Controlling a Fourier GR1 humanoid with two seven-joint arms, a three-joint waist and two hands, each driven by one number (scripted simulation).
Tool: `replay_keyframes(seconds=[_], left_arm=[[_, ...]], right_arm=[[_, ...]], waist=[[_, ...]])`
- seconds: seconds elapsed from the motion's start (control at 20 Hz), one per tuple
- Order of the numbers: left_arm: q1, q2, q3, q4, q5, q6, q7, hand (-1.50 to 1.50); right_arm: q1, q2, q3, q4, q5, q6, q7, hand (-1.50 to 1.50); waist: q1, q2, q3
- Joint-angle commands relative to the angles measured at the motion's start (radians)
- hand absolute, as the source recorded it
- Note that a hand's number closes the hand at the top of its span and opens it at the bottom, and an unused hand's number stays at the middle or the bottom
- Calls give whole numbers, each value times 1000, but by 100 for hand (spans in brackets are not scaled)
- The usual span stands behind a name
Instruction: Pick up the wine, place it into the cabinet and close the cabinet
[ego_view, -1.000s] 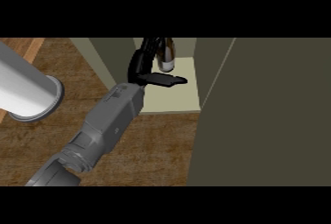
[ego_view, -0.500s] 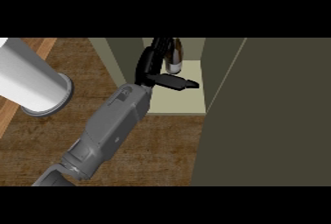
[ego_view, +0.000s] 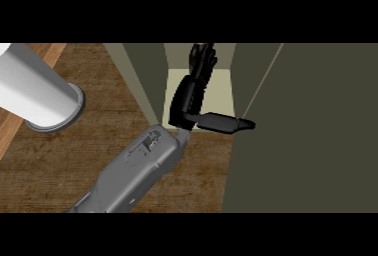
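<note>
My left hand (ego_view: 186, 100) reaches from the lower left into the open cabinet (ego_view: 221, 90), over its pale floor. Its fingers (ego_view: 201, 57) stretch out deep in the shaded opening, free of the wine (ego_view: 198, 49); the bottle barely stands out from them. The thumb (ego_view: 225, 122) sticks out to the right, near the cabinet's front edge. The grey forearm (ego_view: 140, 165) lies across the wooden counter (ego_view: 96, 135). My right hand is not in view.
The cabinet's olive door (ego_view: 317, 125) stands open and fills the right side. The cabinet's left wall (ego_view: 144, 75) runs close beside the hand. A large white cylinder with a grey rim (ego_view: 33, 95) stands at the left on the counter.
The hand has drawn back toward the cabinet's front. The light patch seen between its fingers earlier no longer shows. The white cylinder has shifted in the view.
</note>
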Motion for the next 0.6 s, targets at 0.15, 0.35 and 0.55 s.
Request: replay_keyframes(seconds=[0.15,0.35,0.55], left_arm=[[206,-9,-217,-341,16,265,-7,-150],[270,-9,-226,-452,-21,339,26,-150],[397,-9,-251,-562,-49,321,41,150]], right_arm=[[-8,-12,18,-71,3,-15,41,-150],[-82,-13,11,9,22,-37,20,-150],[-15,-23,16,-86,5,-33,70,-150]], waist=[[-19,4,-1],[-12,8,-1],[-16,8,-1]])
